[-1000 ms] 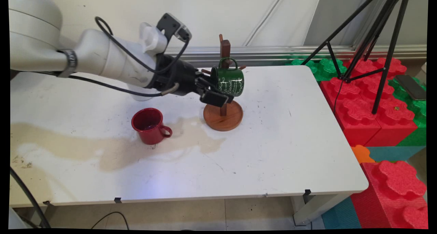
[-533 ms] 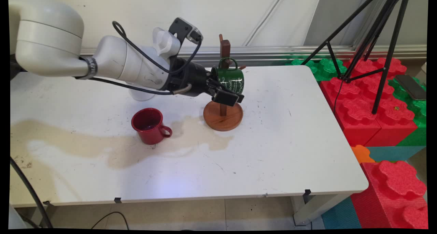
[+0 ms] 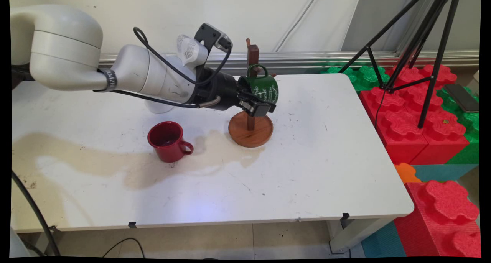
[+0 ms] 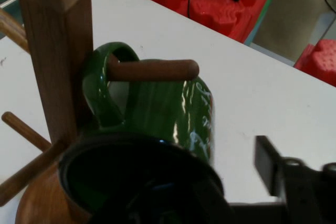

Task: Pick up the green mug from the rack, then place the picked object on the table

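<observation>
Hanging by its handle on a peg of the wooden mug tree (image 3: 251, 119), the green mug (image 3: 264, 89) is gripped at its rim by the pincer (image 3: 257, 102), one finger inside the opening, one outside. The tree's round base stands on the white surface (image 3: 314, 159). A red mug (image 3: 167, 141) sits upright well apart, beside the arm's tan shadow (image 3: 115, 167).

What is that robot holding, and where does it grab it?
The end effector grips the green mug by its rim, one finger inside the opening. The mug's handle hangs on a peg of the wooden mug stand.
</observation>
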Controlling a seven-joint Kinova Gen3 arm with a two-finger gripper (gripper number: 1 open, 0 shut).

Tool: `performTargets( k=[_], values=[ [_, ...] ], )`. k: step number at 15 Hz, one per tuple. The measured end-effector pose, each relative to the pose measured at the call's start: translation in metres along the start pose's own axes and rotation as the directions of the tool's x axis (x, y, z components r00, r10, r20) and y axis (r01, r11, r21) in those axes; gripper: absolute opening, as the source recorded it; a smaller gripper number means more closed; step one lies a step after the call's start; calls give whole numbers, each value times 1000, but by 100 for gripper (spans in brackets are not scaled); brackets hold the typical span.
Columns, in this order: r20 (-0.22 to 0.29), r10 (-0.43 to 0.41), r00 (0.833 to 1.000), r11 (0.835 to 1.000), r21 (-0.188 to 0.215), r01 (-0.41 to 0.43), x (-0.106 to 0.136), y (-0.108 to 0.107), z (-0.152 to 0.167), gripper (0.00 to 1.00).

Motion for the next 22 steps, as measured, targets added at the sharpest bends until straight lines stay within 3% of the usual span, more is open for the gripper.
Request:
performTargets(
  k=[17, 22],
  values=[
    [-58, 5, 998, 1000, -22, -6, -1, 14, -26, 0],
    [-56, 52, 997, 998, -36, -54, 0, 23, -37, 0]
  ],
)
